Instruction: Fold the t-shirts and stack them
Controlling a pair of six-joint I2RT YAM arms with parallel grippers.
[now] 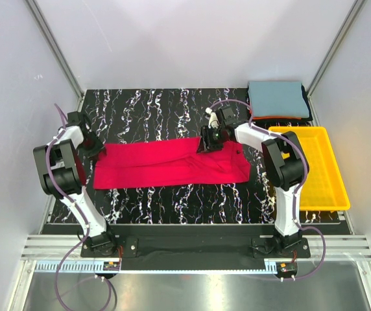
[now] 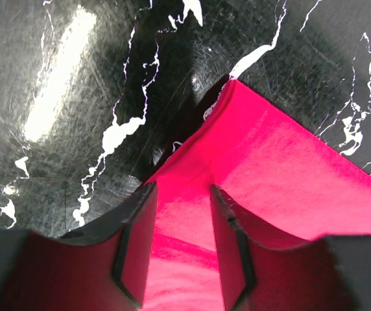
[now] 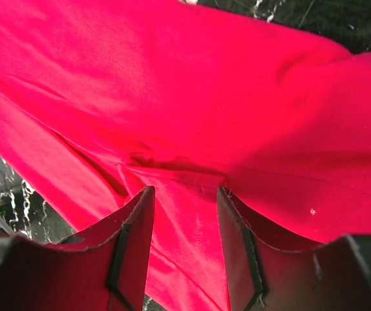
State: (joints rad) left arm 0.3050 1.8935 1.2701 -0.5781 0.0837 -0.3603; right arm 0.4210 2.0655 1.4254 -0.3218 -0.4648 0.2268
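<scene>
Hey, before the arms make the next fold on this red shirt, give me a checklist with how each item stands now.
1. The red t-shirt lies as a long folded strip on the table: ok.
2. The left fingers stand apart over its left end: ok.
3. The right fingers stand apart over the cloth, in from its far edge: ok.
4. Cloth free of both pairs of fingers: ok.
5. The grey-blue t-shirt tops the stack in the far right corner: ok.
6. The yellow tray lies apart from the red t-shirt: ok.
</scene>
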